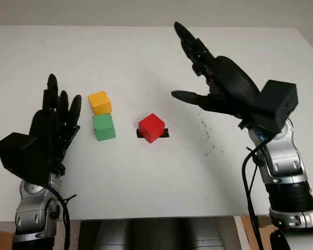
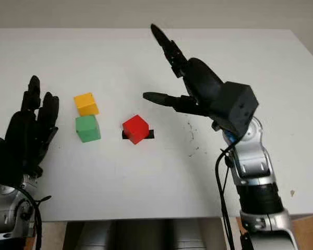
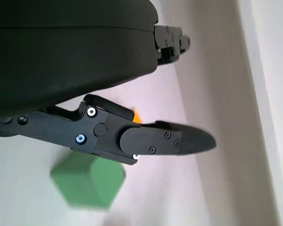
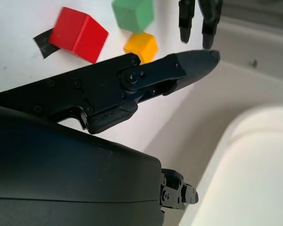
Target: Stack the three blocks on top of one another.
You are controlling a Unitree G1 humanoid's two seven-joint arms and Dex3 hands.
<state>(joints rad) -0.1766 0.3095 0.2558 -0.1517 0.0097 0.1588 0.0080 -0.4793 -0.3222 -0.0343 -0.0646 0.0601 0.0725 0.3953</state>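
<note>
Three blocks lie apart on the white table (image 1: 146,177). The yellow block (image 1: 99,102) sits just behind the green block (image 1: 103,126), nearly touching it. The red block (image 1: 151,127) stands to their right on a piece of black tape (image 1: 165,133). My left hand (image 1: 60,112) is open, hovering just left of the green and yellow blocks. Raised above the table to the right of and behind the red block, my right hand (image 1: 195,67) is open and holds nothing. The right wrist view shows the red block (image 4: 79,35), green block (image 4: 133,13) and yellow block (image 4: 141,46) past its fingers.
A few dark specks (image 1: 206,133) mark the table right of the red block. The table's front edge (image 1: 156,217) runs between my two arms.
</note>
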